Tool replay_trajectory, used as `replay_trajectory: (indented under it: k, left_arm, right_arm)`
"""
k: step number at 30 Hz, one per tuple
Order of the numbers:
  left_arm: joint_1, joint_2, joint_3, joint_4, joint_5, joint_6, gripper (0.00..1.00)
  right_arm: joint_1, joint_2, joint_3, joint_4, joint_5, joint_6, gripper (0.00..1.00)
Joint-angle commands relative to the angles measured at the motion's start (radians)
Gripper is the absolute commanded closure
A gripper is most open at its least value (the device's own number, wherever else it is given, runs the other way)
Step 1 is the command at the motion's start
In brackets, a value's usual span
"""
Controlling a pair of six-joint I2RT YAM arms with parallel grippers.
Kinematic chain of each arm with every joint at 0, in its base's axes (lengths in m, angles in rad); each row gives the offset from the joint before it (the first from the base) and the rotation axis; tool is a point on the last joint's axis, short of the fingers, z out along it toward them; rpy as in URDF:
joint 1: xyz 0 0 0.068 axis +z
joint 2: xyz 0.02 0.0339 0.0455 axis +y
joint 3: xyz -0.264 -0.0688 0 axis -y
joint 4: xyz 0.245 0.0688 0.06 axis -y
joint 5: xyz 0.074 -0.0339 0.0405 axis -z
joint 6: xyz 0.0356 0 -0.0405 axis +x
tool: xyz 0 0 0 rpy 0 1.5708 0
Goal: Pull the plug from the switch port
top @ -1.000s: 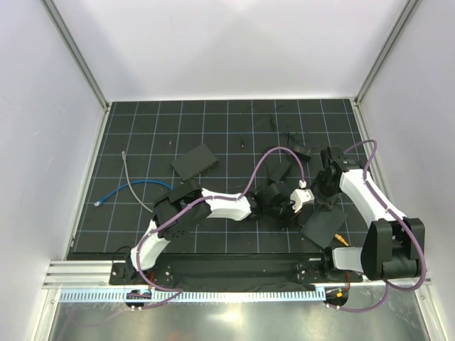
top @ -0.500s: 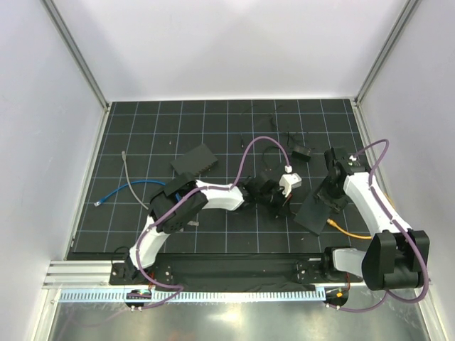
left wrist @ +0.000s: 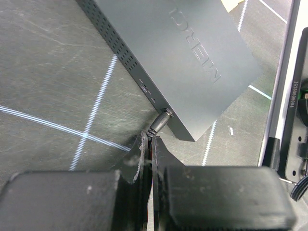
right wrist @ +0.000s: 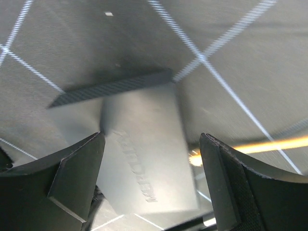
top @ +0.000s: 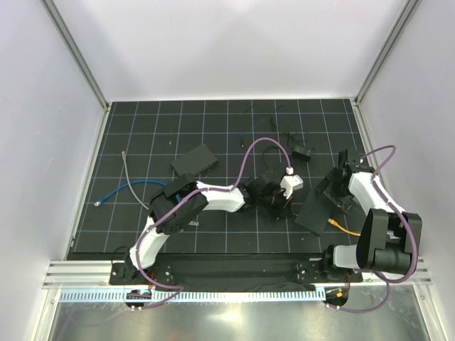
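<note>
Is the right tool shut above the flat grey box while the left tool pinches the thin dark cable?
No: the right wrist view shows the right tool wide open above the flat grey box; the left tool pinches the thin dark cable.

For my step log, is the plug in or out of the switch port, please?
In: the plug, its rear end pinched by the shut left claw, is seated in the side of the switch.

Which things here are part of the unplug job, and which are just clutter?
In the job: switch; plug in its port; left fingers shut on the plug; right fingers open above the switch.
Lying about: second black box; blue cable; grey cable; small black item; orange cable beside the switch, role unclear.
</note>
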State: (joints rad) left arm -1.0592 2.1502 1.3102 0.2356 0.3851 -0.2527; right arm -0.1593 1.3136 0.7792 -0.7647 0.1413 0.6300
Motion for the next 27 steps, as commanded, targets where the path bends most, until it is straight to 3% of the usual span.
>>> replay_trajectory:
  k: [1,11,16,22,27]
  left_arm:
    - [-0.019,-0.033,0.004,-0.019,-0.022,0.021,1.0]
    - [-0.065,-0.015,0.044,-0.027,-0.005,0.027,1.0]
    - [-0.088,0.013,0.084,-0.041,0.012,0.027,1.0]
    - [-0.096,0.014,0.084,-0.039,-0.002,0.023,1.0]
    - [-0.096,0.016,0.086,-0.039,-0.011,0.021,1.0]
  right_arm:
    - [-0.002,0.033,-0.02,0.152,-0.093,-0.068,0.13]
    - [-0.002,0.137,0.05,0.262,-0.241,-0.125,0.13]
    - [0.001,0.237,0.184,0.13,-0.255,-0.151,0.14]
    - [0.003,0.098,0.204,-0.087,-0.074,-0.084,0.15]
    - [0.018,-0.049,0.135,-0.145,-0.196,-0.058,0.23]
